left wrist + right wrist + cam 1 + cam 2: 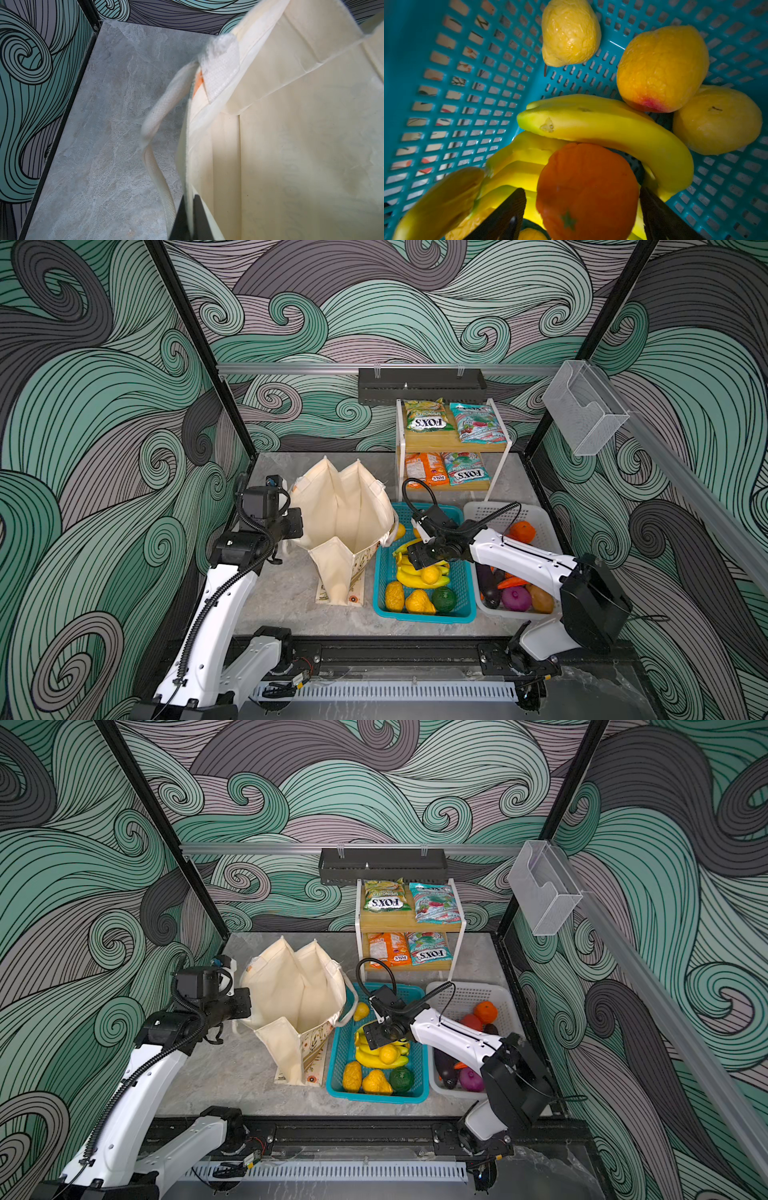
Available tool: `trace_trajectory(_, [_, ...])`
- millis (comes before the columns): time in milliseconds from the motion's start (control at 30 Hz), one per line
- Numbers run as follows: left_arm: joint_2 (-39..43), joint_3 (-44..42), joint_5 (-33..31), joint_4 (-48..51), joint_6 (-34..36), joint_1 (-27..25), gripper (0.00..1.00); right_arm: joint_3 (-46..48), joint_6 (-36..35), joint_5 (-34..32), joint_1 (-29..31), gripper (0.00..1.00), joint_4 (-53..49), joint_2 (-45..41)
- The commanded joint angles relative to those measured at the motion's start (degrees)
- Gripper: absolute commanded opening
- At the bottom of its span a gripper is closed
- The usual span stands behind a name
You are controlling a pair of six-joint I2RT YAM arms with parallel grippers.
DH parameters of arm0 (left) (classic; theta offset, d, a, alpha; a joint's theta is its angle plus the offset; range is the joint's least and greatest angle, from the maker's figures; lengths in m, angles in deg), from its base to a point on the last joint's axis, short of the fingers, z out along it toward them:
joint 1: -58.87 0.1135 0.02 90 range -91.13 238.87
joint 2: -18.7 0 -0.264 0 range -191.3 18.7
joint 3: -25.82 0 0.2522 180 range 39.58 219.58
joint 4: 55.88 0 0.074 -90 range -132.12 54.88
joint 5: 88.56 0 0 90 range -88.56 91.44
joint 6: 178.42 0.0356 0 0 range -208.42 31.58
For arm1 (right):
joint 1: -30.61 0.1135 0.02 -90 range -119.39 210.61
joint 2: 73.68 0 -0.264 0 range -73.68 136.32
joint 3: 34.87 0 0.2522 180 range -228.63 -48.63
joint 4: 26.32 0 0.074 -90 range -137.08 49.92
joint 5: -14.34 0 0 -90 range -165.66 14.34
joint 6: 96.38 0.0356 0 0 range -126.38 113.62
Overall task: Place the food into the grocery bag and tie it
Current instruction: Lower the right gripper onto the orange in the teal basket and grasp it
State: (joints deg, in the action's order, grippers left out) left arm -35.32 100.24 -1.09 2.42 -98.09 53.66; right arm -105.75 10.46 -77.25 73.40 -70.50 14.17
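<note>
My left claw [189, 205] is clenched on the rim of the one grocery bag [345, 510], with the cloth pinched between both fingers. The bag stands open on the counter [286, 597], and its mouth spreads away from that claw toward the right one. One strap handle [153, 133] droops just beside the pinched rim.

My right claw [582, 190] is down inside the teal basket [422, 617], released and spread wide. One orange [587, 170] sits between its fingers; I cannot tell whether either finger presses on it. Just beyond the claw lies one bunch of bananas [602, 122]. Past that I count three roundish fruits: a pale yellow one [570, 33], a blushed yellow-orange one [662, 68] and a plain yellow one [716, 120].

Back from the claw toward its arm's base, both top views show three more pieces: two yellow-orange and one green fruit [444, 599].

On the arm's side of the claw sits the one white basket [494, 510]. It shows a second orange [523, 531], one eggplant [489, 587] and one carrot [512, 583]; the arm covers part of it.

Beyond the claw, by the back wall, a two-tier shelf [453, 445] carries four FOX'S packets. The green packet [428, 414] and a teal packet [478, 423] are on the upper tier. The orange packet [424, 468] and a second teal packet [465, 468] are on the lower one.
</note>
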Motion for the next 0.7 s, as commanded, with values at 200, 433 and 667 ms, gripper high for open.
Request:
trace_trajectory(200, [0.6,0.2,0.6,-1.6,0.4,0.4,0.0,2.9,2.5,-1.3,0.0,0.7,6.2,1.0])
trace_trajectory(433, [0.7,0.3,1.4,-1.6,0.2,0.4,0.0,2.8,3.2,-0.9,0.0,0.58,5.0,-5.1])
trace_trajectory(667, [0.9,0.2,1.7,-1.7,0.1,0.4,0.0,-0.8,2.9,0.0,-0.1,0.58,0.7,-12.7])
